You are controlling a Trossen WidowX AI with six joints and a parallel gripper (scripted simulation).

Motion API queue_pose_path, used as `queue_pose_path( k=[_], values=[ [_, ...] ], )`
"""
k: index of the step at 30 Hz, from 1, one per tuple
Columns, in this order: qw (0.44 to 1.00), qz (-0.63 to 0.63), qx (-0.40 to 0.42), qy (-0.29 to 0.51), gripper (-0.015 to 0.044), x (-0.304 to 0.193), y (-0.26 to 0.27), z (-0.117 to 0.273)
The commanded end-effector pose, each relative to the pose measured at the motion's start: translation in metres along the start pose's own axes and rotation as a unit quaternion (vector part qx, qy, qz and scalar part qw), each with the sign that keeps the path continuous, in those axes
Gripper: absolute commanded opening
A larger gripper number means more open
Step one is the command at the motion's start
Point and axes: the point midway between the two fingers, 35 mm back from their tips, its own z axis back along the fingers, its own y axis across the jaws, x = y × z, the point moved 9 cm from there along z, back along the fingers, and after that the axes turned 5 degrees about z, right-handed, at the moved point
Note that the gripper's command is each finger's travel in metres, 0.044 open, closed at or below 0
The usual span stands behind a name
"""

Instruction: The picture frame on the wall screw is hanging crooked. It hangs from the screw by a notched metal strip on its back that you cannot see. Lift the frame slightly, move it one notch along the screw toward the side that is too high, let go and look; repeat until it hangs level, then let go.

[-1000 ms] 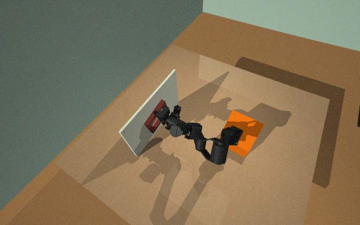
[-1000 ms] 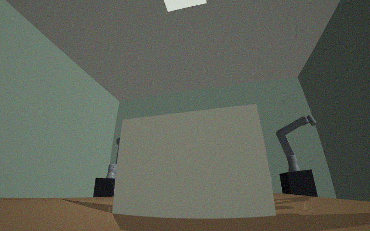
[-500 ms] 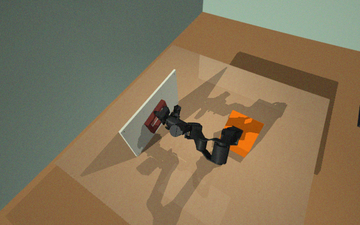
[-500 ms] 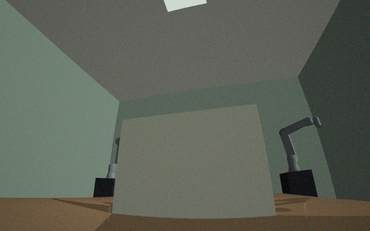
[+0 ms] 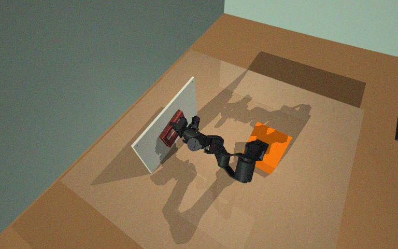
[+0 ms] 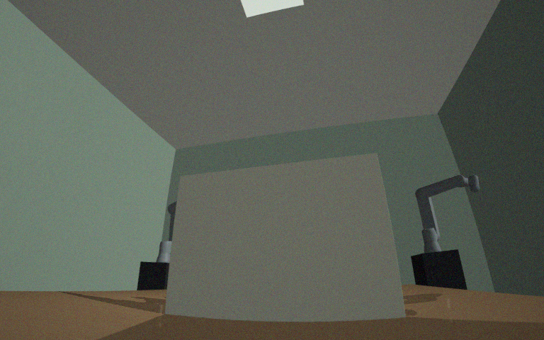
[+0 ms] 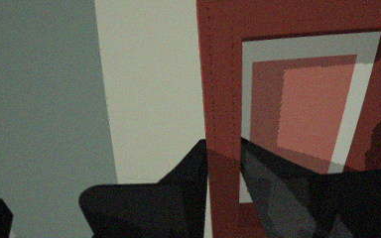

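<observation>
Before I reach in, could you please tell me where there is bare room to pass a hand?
Bare: the white board beyond the red frame's upper end.
Crowded: the frame's edge, clamped by the pincer.

you have the white upright panel (image 5: 181,101) (image 6: 283,236) (image 7: 153,89) standing on the brown wooden table (image 5: 302,197) (image 6: 56,307), with the dark red rectangular picture frame (image 5: 166,141) (image 7: 222,99) against its front. your black jointed robot arm (image 5: 216,144) reaches across from the orange square plate (image 5: 276,160) to the frame, its black gripper (image 5: 174,125) (image 7: 220,144) around one side bar. in the exterior view, the panel's back hides your arm and frame.
</observation>
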Motion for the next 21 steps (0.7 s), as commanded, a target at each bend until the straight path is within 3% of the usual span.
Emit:
queue_pose_path(
  k=[1, 21],
  values=[
    [1.0, -0.002, 0.005, -0.001, 0.0, 0.0002, 0.0023, -0.0001],
    [1.0, -0.002, 0.005, -0.001, 0.0, 0.0008, 0.0016, -0.0001]
  ],
)
